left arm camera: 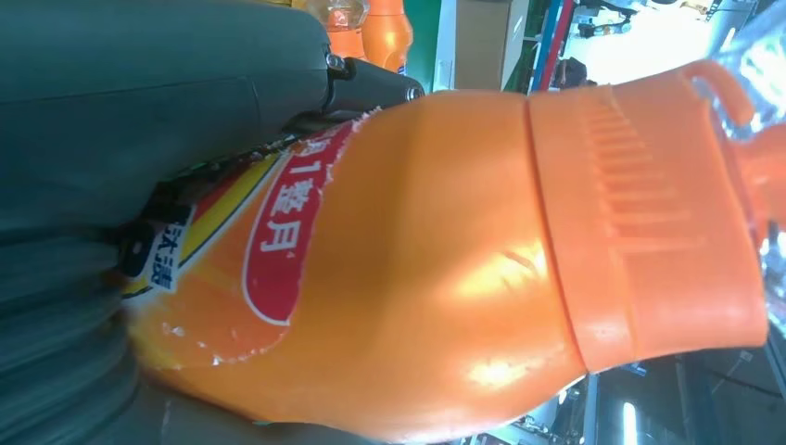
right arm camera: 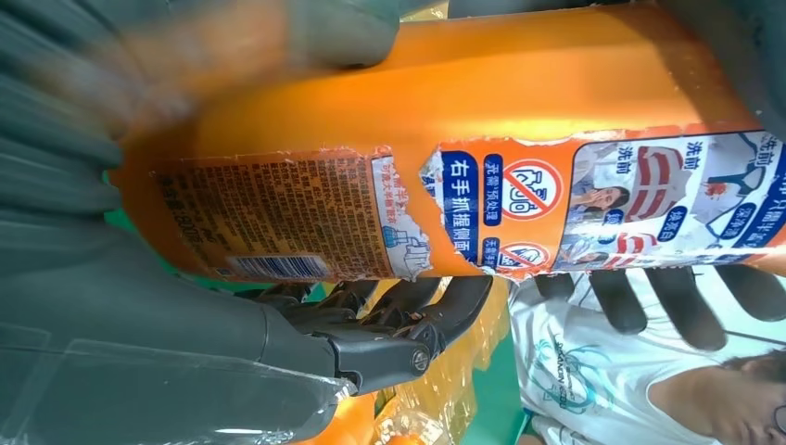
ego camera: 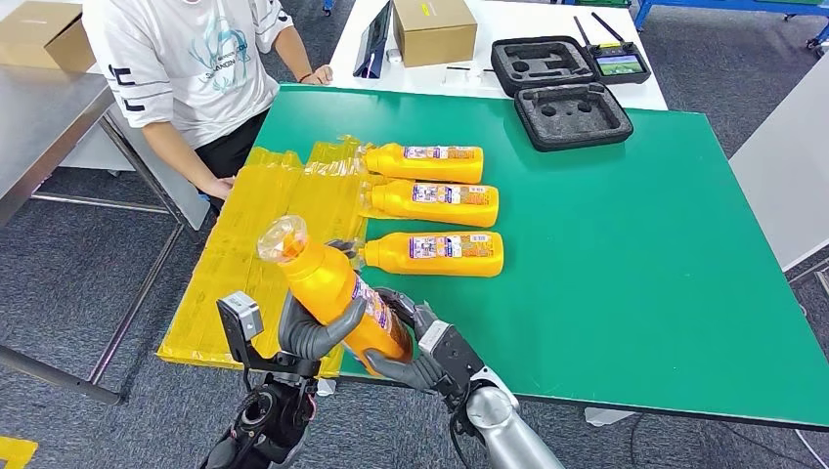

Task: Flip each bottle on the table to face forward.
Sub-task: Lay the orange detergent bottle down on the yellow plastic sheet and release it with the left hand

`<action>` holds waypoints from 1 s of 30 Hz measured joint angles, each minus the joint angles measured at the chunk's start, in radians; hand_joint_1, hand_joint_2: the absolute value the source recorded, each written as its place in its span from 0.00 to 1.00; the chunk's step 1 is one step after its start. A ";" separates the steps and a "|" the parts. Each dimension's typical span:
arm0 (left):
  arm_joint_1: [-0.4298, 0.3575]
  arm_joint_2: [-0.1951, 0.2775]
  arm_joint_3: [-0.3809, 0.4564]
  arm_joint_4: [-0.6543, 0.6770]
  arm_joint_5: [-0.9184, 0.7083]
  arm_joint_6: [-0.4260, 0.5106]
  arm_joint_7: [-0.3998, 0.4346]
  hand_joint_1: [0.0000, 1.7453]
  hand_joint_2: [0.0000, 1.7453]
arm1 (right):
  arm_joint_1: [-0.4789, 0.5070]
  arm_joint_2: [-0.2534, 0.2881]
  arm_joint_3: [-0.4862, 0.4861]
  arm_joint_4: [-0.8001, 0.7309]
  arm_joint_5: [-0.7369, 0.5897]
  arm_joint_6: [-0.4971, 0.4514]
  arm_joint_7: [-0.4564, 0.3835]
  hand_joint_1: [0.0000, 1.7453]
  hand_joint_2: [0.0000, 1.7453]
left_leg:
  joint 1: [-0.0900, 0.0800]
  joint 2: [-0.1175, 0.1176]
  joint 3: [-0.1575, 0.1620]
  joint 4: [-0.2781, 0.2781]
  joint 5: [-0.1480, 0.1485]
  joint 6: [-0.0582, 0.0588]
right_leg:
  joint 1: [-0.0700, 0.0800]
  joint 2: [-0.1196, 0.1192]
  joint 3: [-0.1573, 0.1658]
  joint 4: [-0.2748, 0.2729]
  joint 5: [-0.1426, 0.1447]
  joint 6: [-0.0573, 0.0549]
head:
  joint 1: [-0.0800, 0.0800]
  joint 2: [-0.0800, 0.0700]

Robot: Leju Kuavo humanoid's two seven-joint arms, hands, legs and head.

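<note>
An orange bottle (ego camera: 332, 288) with a plastic-wrapped cap is lifted off the table's near left corner, tilted with its cap up and to the left. My left hand (ego camera: 311, 330) wraps its middle, and my right hand (ego camera: 415, 354) grips its base end. Up close the bottle (left arm camera: 445, 269) shows its orange cap and a torn red label, and the bottle (right arm camera: 482, 158) shows its torn back label. Three more orange bottles lie on their sides on the green table (ego camera: 626, 244) in a column: far (ego camera: 430, 162), middle (ego camera: 440, 202), near (ego camera: 440, 253), labels up, caps to the left.
Yellow plastic sheets (ego camera: 244, 234) cover the table's left edge. A person (ego camera: 196, 59) in a white shirt stands at the far left corner with one hand on the sheets. An open black foam case (ego camera: 572, 114) and a cardboard box (ego camera: 433, 29) lie at the far end.
</note>
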 joint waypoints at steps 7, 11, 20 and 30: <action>0.002 -0.002 0.002 -0.005 -0.001 0.029 -0.017 1.00 1.00 | 0.000 0.003 -0.002 0.004 0.017 -0.010 0.006 0.00 0.25 | 0.000 0.000 0.000 0.000 0.000 0.000 | 0.000 0.000 0.000 0.000 0.000 0.000 | 0.000 0.000; 0.011 -0.002 0.010 -0.022 -0.007 0.052 -0.022 1.00 1.00 | 0.007 0.003 -0.002 -0.005 0.022 -0.039 0.032 0.00 0.00 | 0.000 0.000 0.000 0.000 0.000 0.000 | 0.000 0.000 0.000 0.000 0.000 0.000 | 0.000 0.000; 0.045 0.000 0.057 -0.070 -0.082 0.174 -0.055 1.00 1.00 | 0.024 -0.021 -0.005 -0.069 0.010 -0.089 0.045 0.00 0.00 | 0.000 0.000 0.000 0.000 0.000 0.000 | 0.000 0.000 0.000 0.000 0.000 0.000 | 0.000 0.000; 0.025 0.037 0.154 -0.098 -0.425 0.394 -0.038 1.00 1.00 | 0.034 -0.069 -0.010 -0.305 -0.138 -0.214 -0.035 0.00 0.00 | 0.000 0.000 0.000 0.000 0.000 0.000 | 0.000 0.000 0.000 0.000 0.000 0.000 | 0.000 0.000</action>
